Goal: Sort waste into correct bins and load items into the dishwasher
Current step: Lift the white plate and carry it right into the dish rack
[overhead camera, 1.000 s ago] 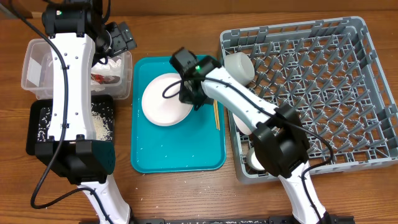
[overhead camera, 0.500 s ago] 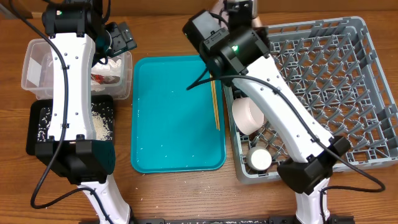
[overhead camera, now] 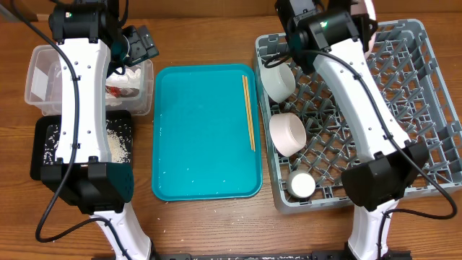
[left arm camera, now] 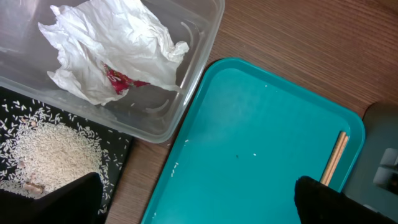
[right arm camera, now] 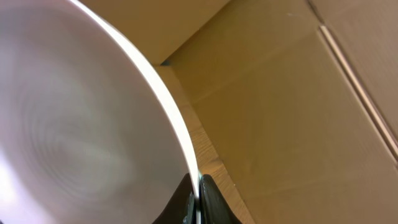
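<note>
- Two bowls, both white, lie in the left part of the dish rack (overhead camera: 404,108). A small white cup (overhead camera: 302,185) sits near its front left corner. The right arm stretches past them, on their right, toward the rack's far side.
- The left gripper (left arm camera: 196,190) hangs with its jaws wide apart and nothing between them, above the spot where the clear tub (left arm camera: 199,56), the black tray (left arm camera: 115,162) and the teal tray (left arm camera: 261,137) come together.
- The crumpled napkin (left arm camera: 118,43) with its red scrap lies in the tub, and rice (left arm camera: 50,146) lies in the black tray just beside it.
- The right gripper (right arm camera: 198,194) is clamped on the rim of the pale plate (right arm camera: 74,124), with brown cardboard (right arm camera: 298,112) behind.
- A second ago that plate lay flat on the teal tray with the right gripper on it. Now it is up over the rack's far edge, and the tray carries the chopsticks (overhead camera: 249,112) and a few stray grains. The left arm has not moved.
- The plate is held on edge, and from overhead it shows only as a thin pink sliver.
- The chopsticks lie side by side along the tray's right edge, their long axis running from the far side of the bench (overhead camera: 216,231) to the near side.
</note>
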